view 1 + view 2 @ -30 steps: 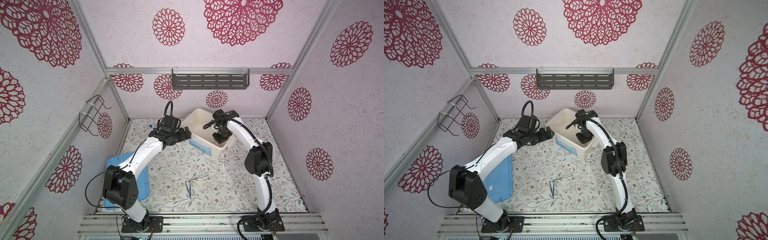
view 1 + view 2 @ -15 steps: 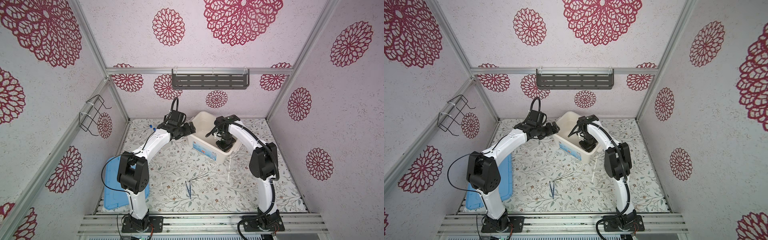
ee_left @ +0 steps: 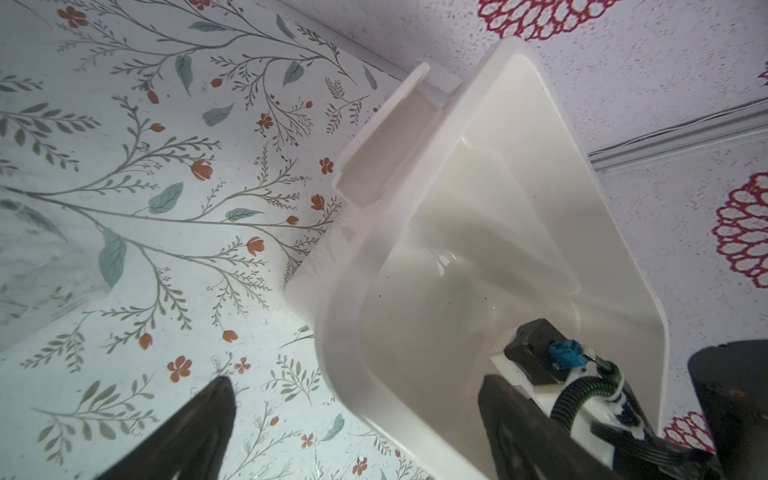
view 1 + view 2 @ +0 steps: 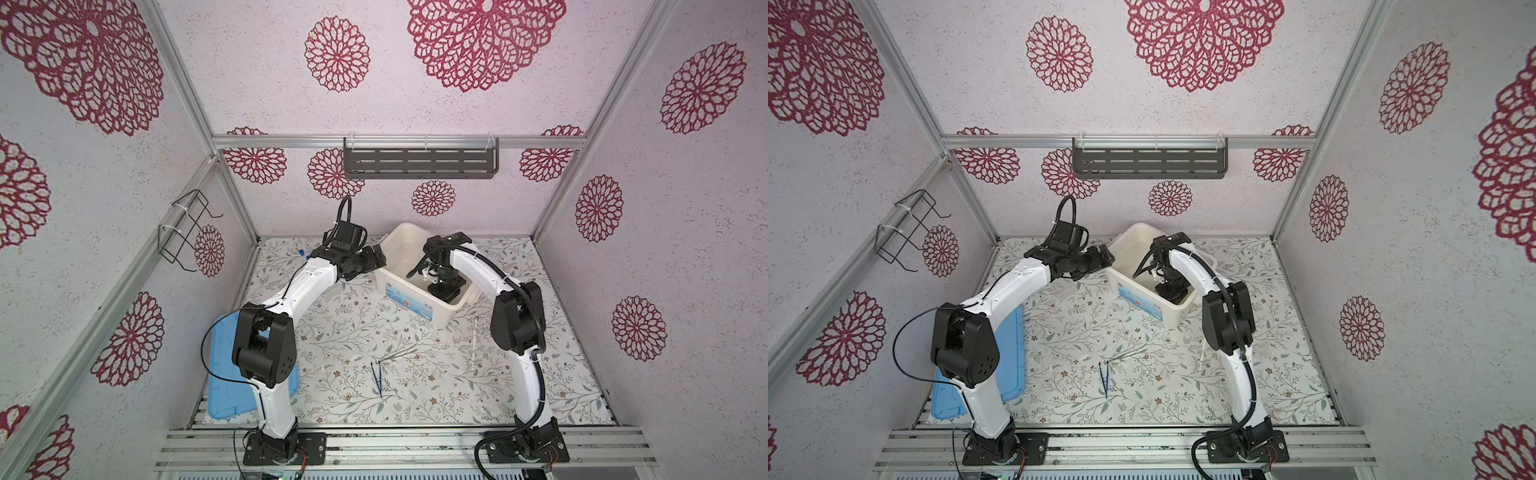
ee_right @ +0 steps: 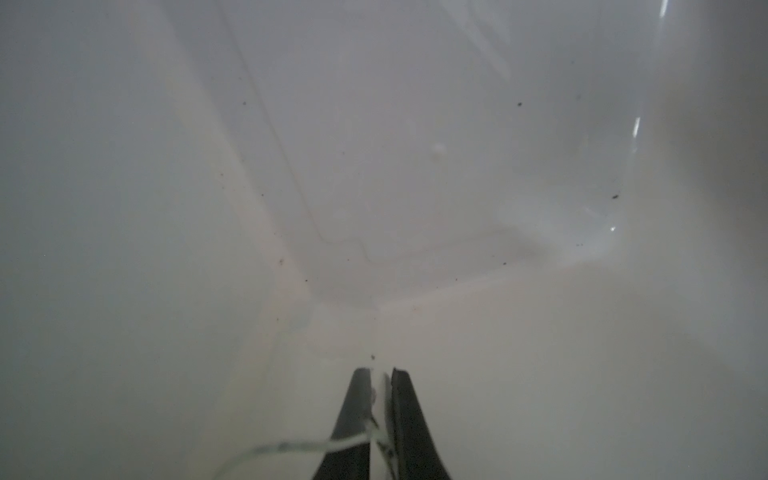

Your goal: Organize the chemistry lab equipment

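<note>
My right gripper [image 5: 380,370] is down inside the big white tub [image 4: 409,297], shut on a thin whitish item [image 5: 380,399] with a clear curved edge; what it is cannot be told. In both top views this gripper [image 4: 446,291] [image 4: 1171,293] sits near the tub's front wall. My left gripper [image 4: 376,257] [image 3: 357,432] is open, by the tub's left rim. Dark blue tweezers [image 4: 377,376], a silvery tool [image 4: 399,354] and a thin white rod [image 4: 475,345] lie on the floral table. Two blue caps [image 4: 303,254] show behind the left arm.
A flat light-blue lid [image 4: 224,374] lies at the front left, partly under the left arm. A dark slotted shelf [image 4: 419,162] hangs on the back wall and a wire holder [image 4: 187,232] on the left wall. The tub stands near the back wall.
The left arm swung right, so its open gripper now is by the tub's left rim. The right gripper sank deeper into the tub, still shut.
</note>
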